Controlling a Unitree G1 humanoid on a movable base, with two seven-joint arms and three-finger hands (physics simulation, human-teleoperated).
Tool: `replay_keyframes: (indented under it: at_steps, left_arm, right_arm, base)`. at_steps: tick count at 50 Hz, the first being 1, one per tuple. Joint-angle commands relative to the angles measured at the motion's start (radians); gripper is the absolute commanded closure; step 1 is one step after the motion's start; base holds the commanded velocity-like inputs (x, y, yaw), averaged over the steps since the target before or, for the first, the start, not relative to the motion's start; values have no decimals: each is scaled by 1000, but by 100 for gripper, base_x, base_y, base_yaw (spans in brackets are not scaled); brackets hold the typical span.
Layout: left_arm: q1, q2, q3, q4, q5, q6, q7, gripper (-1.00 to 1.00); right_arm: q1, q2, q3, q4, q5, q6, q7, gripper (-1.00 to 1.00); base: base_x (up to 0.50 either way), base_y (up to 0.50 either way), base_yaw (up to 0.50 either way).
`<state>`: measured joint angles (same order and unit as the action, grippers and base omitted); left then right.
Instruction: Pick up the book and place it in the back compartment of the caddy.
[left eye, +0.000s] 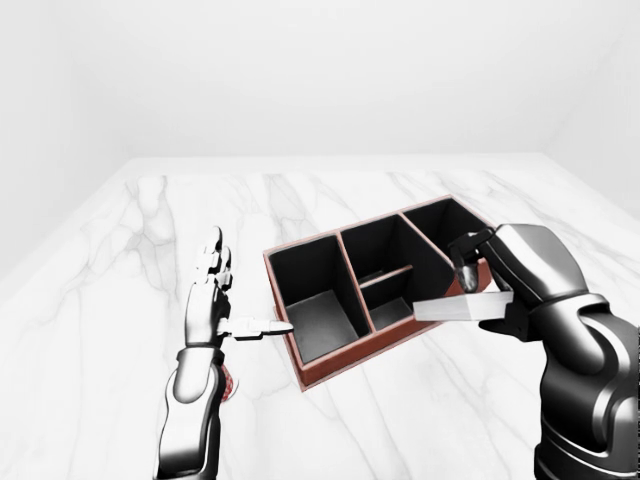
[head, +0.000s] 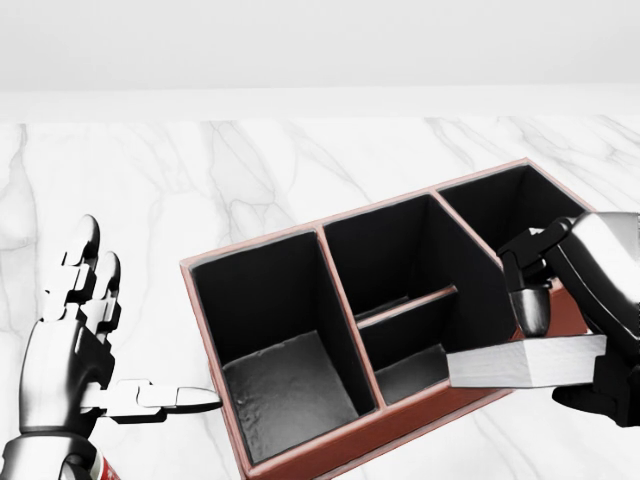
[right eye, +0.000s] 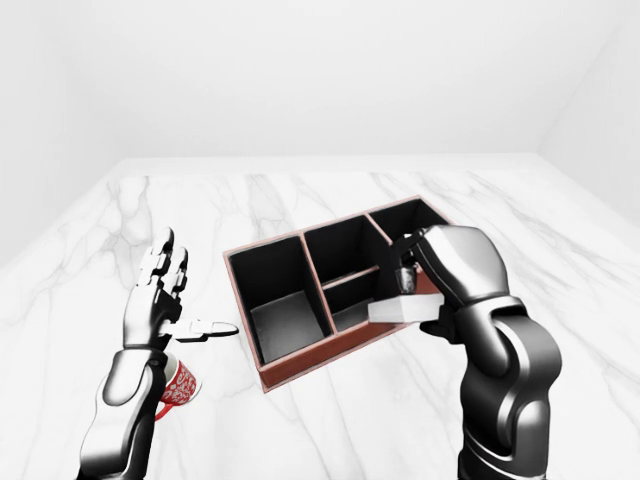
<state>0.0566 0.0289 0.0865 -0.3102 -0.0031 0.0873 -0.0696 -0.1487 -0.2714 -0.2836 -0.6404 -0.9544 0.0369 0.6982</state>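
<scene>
Right hand, at 3 o'clock in the head view, pinches the book flat above the caddy near edge. Left hand, at 9 o'clock in the left-eye view, is spread and empty. Right-eye view shows a red mug at 8 o'clock.

Head view closest; all share caddy.

Your right hand is holding the book over the caddy's low wall, blocking its right end. All compartments are standing open. Your left hand is spreading beside the caddy's left wall, and a mug is sitting beneath that arm.
</scene>
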Motion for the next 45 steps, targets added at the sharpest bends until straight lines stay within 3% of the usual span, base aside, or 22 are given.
replay_keyframes:
  at_steps: [1,19,32,45]
  left_arm:
    - [1,0,-1,2,0,0,0,-100]
    - [-3,0,0,1,-3,0,-1,-100]
    - [2,-1,-2,-5,-2,0,-3,-100]
    - [0,-1,-2,-1,-1,0,-2,-100]
  right_arm:
    - [-60,19,64,-26,-35,25,0,100]
    - [-134,42,136,26,-84,44,0,100]
    - [-148,62,172,84,-114,25,0,100]
    - [-190,73,196,163,-133,27,0,100]
  base:
    - [0,0,0]
    - [0,0,0]
    - [0,0,0]
    - [0,0,0]
